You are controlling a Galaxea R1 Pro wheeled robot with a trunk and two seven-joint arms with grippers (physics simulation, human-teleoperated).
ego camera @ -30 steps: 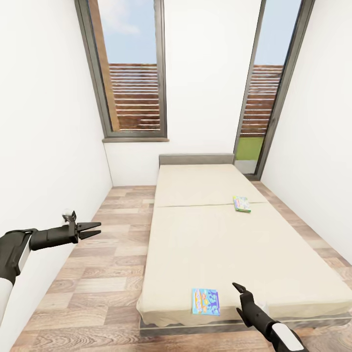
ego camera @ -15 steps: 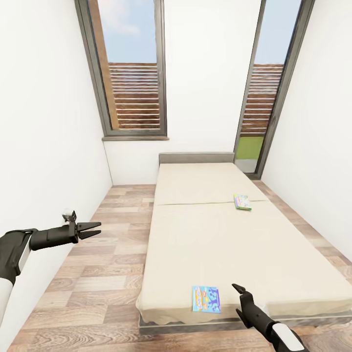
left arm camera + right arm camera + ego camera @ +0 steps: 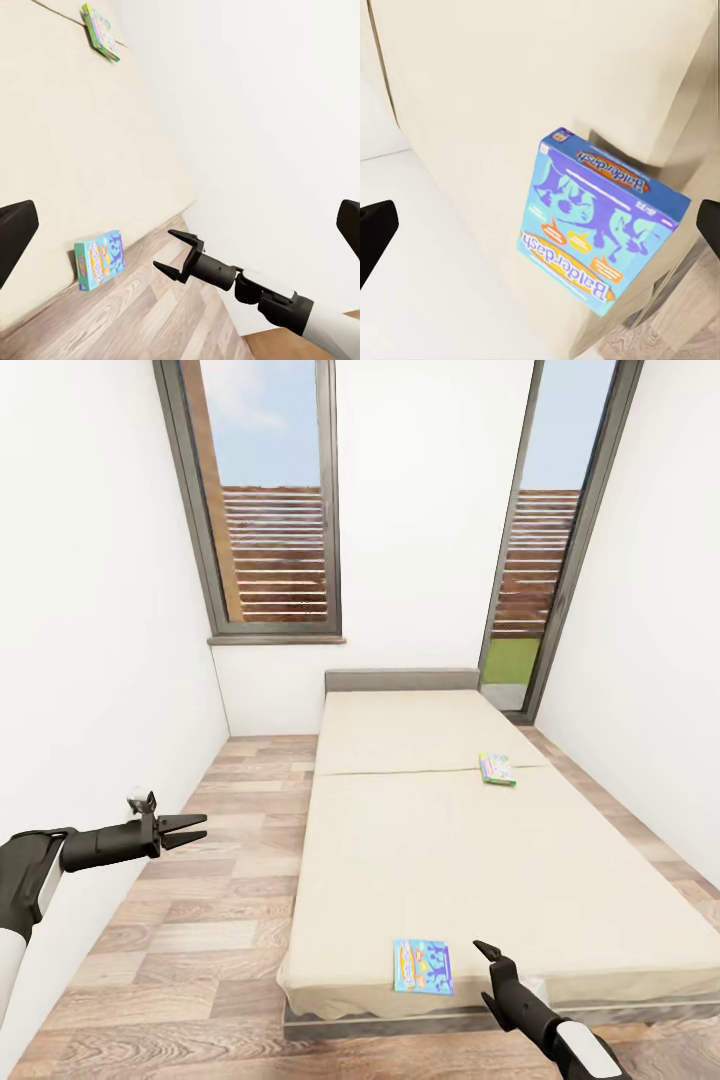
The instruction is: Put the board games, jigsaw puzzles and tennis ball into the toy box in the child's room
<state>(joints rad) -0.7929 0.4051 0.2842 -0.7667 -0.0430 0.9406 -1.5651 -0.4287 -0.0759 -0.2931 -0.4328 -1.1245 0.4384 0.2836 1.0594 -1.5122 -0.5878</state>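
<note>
The bed (image 3: 440,840) is the landmark: the blue game (image 3: 421,967) lies flat on the mattress near its foot edge, and the green-edged game (image 3: 497,769) lies flat further up, toward the headboard and close to the side away from the floor strip. The right pincer (image 3: 487,972) hangs open and empty at the foot edge, just beside the blue game but not touching it. The left pincer (image 3: 190,826) is over the wood floor (image 3: 200,920) beside the bed, its fingers apart, holding nothing.
</note>
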